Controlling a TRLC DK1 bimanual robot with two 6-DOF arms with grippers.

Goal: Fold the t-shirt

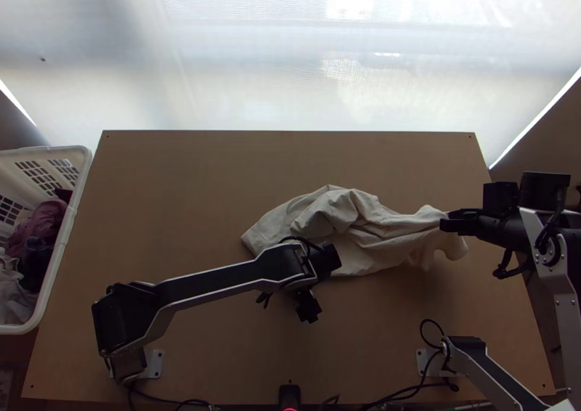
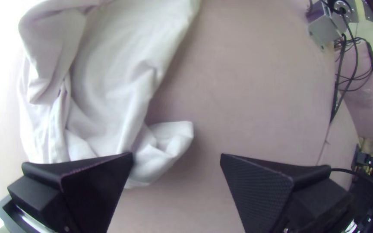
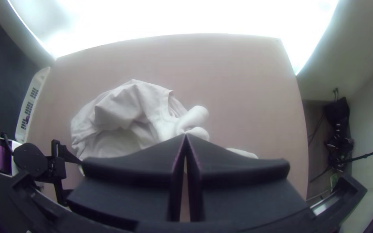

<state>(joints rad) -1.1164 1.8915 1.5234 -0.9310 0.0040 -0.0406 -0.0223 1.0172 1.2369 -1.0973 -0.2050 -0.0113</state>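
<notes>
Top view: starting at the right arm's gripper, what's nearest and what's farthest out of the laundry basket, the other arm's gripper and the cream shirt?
1. Cream shirt: right at the right gripper's fingertips, bunched.
2. Left gripper: near the table's middle, by the shirt's near side.
3. Laundry basket: beyond the table's left edge.

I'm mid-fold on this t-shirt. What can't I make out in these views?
- Cloth between the right claw's fingertips: right wrist view, hidden by its own fingers.
- Part of the t-shirt's near edge: top view, behind the left arm.
- Its inner layers: top view, under bunched folds.
- The laundry basket's far side: top view, cut off by the left edge.
</notes>
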